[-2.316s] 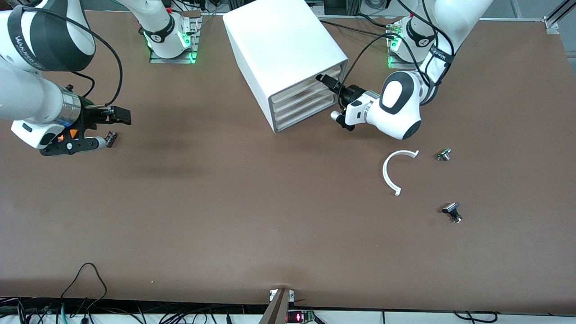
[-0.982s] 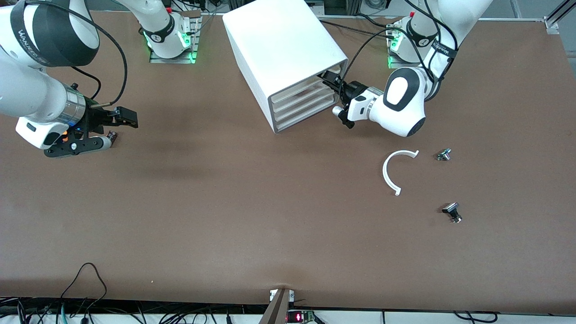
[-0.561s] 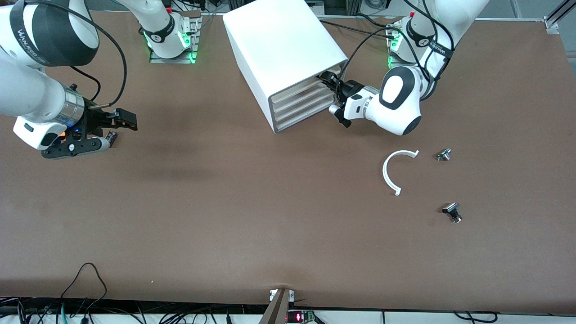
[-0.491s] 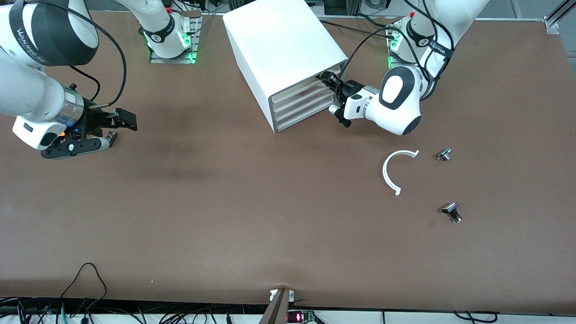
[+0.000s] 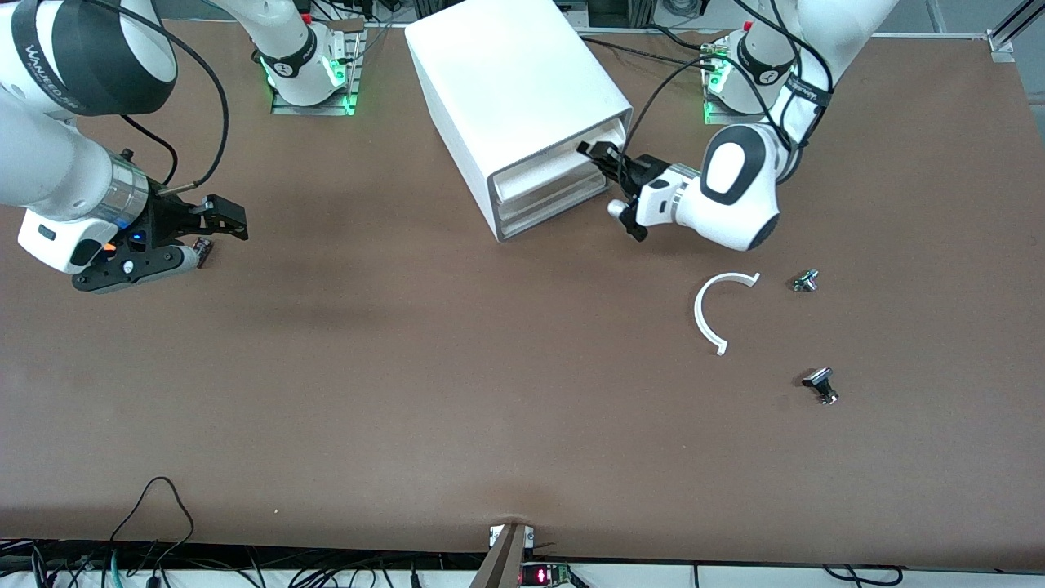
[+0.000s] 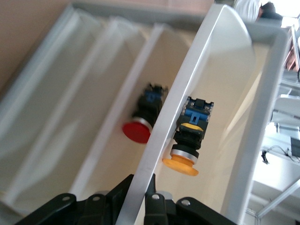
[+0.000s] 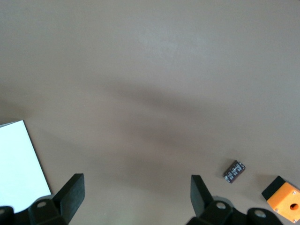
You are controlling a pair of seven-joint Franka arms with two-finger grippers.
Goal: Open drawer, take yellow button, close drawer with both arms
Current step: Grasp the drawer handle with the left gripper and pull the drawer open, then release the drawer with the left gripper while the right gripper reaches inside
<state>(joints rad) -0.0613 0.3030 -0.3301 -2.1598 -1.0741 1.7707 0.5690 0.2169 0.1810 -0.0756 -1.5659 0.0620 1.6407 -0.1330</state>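
The white cabinet (image 5: pixel 514 90) stands between the two arm bases. Its topmost drawer (image 5: pixel 555 167) is pulled out a little. My left gripper (image 5: pixel 600 155) is at the drawer's front, at the end toward the left arm. In the left wrist view it (image 6: pixel 140 187) is shut on the drawer's front rim (image 6: pixel 187 93). The orange-capped button (image 6: pixel 187 145) lies inside that drawer, just past the rim. My right gripper (image 5: pixel 220 220) hangs open and empty over the table toward the right arm's end, and it also shows in the right wrist view (image 7: pixel 136 187).
A red-capped button (image 6: pixel 143 119) lies in the drawer below. A small black part (image 7: pixel 234 171) and an orange square box (image 7: pixel 283 199) lie by the right gripper. A white C-shaped ring (image 5: pixel 714 310) and two small metal parts (image 5: pixel 806 280) (image 5: pixel 820 384) lie toward the left arm's end.
The left gripper went up to the top drawer's front rim, closed on it and drew the drawer a little way out. The right arm has barely shifted.
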